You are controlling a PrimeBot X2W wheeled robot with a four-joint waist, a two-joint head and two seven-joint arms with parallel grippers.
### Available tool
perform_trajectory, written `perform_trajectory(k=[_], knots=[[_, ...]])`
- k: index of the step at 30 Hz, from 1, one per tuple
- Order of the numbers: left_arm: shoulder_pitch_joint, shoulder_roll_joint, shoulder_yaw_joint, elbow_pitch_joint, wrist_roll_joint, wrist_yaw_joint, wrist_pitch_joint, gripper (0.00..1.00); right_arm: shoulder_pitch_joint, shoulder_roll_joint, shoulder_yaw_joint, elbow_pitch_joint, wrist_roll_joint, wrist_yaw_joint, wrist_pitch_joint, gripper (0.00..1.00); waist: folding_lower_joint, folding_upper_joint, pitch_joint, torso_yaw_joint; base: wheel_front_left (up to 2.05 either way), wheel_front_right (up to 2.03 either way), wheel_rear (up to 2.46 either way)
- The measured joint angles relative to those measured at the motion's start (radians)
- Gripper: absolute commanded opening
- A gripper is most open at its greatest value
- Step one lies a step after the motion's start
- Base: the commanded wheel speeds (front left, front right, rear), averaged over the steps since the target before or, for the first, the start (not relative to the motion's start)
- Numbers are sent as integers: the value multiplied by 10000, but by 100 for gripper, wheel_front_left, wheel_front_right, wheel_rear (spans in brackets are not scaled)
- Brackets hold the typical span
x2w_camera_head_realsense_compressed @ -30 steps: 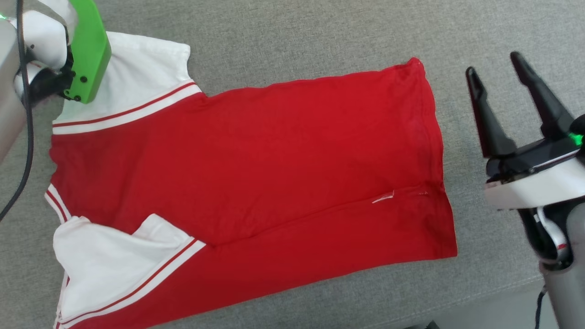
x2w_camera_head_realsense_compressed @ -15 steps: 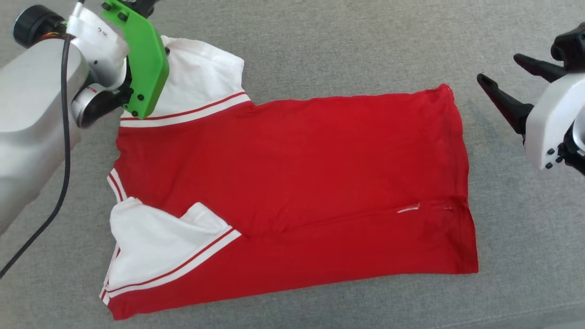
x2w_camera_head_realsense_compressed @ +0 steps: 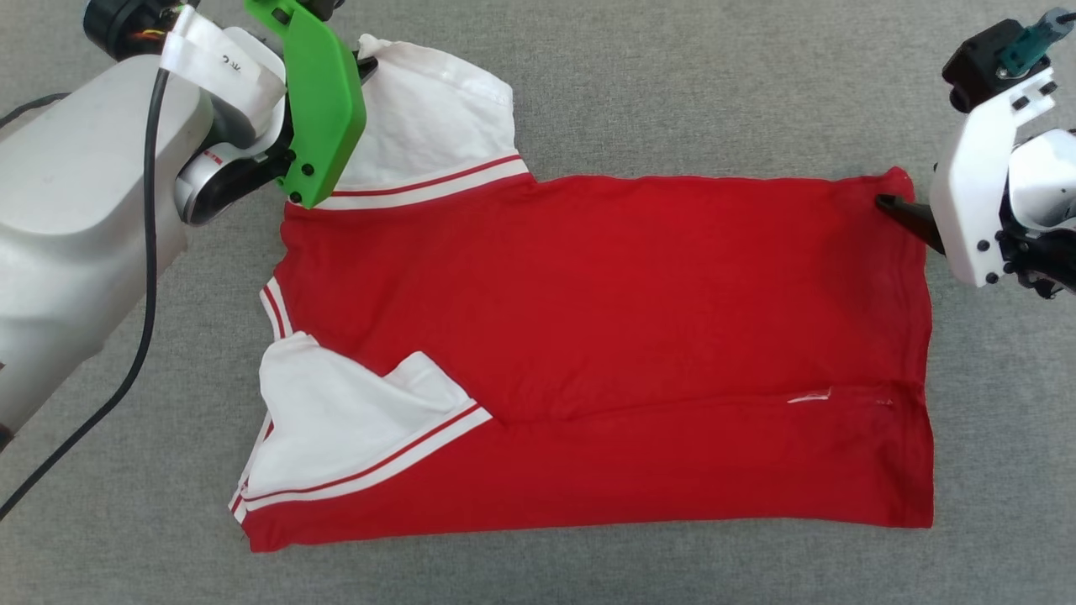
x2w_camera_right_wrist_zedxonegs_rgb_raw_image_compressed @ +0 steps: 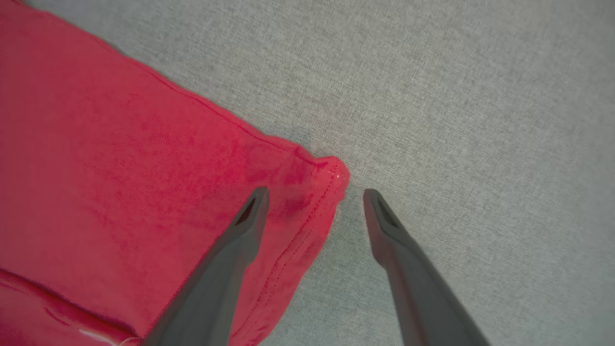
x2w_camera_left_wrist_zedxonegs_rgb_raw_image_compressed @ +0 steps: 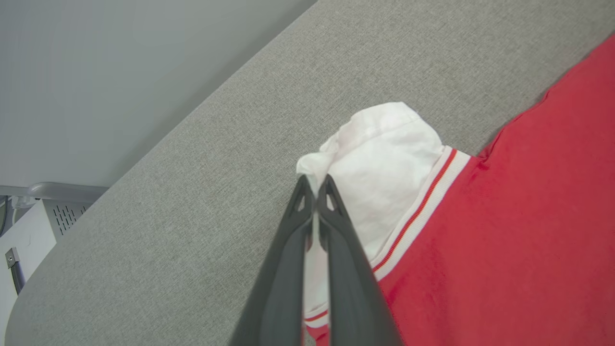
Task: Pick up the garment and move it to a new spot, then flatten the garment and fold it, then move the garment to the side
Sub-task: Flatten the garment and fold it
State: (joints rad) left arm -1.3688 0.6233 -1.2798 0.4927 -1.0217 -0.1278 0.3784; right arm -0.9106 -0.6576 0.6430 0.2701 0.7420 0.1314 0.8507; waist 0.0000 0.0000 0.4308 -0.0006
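- The red garment [x2w_camera_head_realsense_compressed: 605,336] lies spread flat on a grey fabric surface [x2w_camera_head_realsense_compressed: 672,84], collar end toward the robot's left, hem toward its right.
- Compared with half a second ago, the whole head view has shifted, so the camera has moved.
- The right gripper [x2w_camera_right_wrist_zedxonegs_rgb_raw_image_compressed: 316,193] was apart from the hem then. Now one dark finger [x2w_camera_head_realsense_compressed: 904,214] is above the garment's far right corner.
- The left arm is still at the far white sleeve [x2w_camera_head_realsense_compressed: 429,118], as before.
- The near white sleeve [x2w_camera_head_realsense_compressed: 336,428] lies folded in over the red body.
- In the head view, a green bracket [x2w_camera_head_realsense_compressed: 324,109] covers the left arm's fingers.
- The left wrist view shows the left gripper [x2w_camera_left_wrist_zedxonegs_rgb_raw_image_compressed: 314,185] closed to a sliver, pinching the bunched edge of the far sleeve.
- The right wrist view shows the right gripper spread wide and holding nothing. One finger is over the red corner and the other over the grey surface.
- The left wrist view also shows the surface's far edge and a pale wall [x2w_camera_left_wrist_zedxonegs_rgb_raw_image_compressed: 120,72] beyond.
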Motion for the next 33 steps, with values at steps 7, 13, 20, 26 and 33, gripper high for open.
perform_trajectory(k=[7, 13, 20, 26, 33], knots=[[-151, -25, -15, -92, 92, 0, -130, 0, -292, 339, 1070, 1358, -520, -2, -493, 100, -1, 0, 347, 168, 0, 0, 0], [-215, -10, -15, -90, 167, 0, -222, 0, -567, 550, 1421, 2153, -171, -12, -1039, 100, -1, 0, 445, 214, 0, 0, 0], [-85, 61, -19, 17, 188, 0, -359, 0, -679, 546, 1887, 2533, 347, -10, -1898, 0, -1, 0, 184, 148, 0, 0, 0], [312, 232, -25, -42, 169, 0, -552, 0, -590, 600, 2104, 2681, 600, 0, -3066, 0, 0, 0, -333, 60, 0, 0, 0], [1115, 686, -23, -449, -52, 0, -798, 0, -216, 418, 2353, 2546, 1028, 0, -4151, 0, 0, 0, -1115, 6, 0, 0, 0]])
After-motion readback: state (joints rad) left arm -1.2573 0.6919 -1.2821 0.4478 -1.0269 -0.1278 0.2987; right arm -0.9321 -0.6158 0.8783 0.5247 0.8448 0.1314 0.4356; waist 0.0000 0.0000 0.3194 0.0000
